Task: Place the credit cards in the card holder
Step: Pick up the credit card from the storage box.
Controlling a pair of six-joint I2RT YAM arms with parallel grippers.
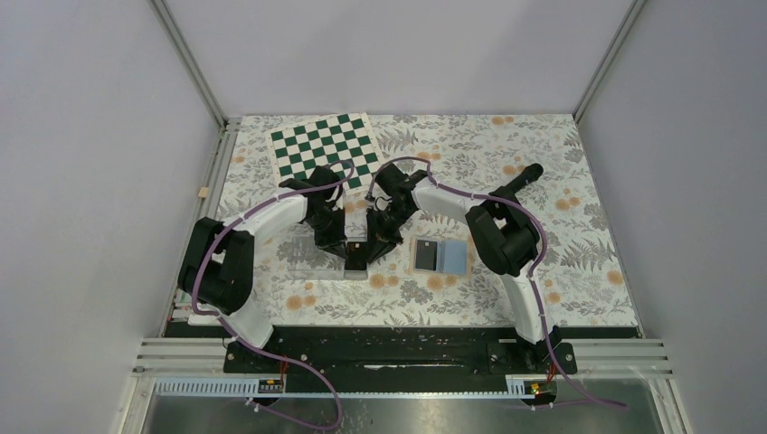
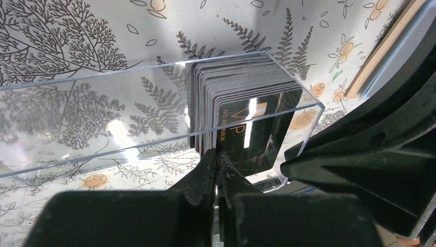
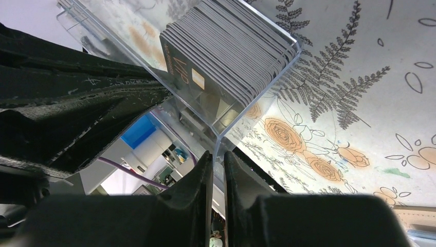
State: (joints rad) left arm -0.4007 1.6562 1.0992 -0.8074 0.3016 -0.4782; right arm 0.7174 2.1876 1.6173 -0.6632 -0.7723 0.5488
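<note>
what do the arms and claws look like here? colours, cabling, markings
Both arms match: left arm and right arm have white link shells and black joint housings. A purple cable loops loosely along each. Left claw and right claw are matte black, each with two tapered fingers, lightly scuffed. No readable markings visible.

From above and behind I see the whole table (image 1: 588,271); both wrist cameras press close on the same clear tray (image 2: 103,103) of cards (image 2: 241,82).
</note>
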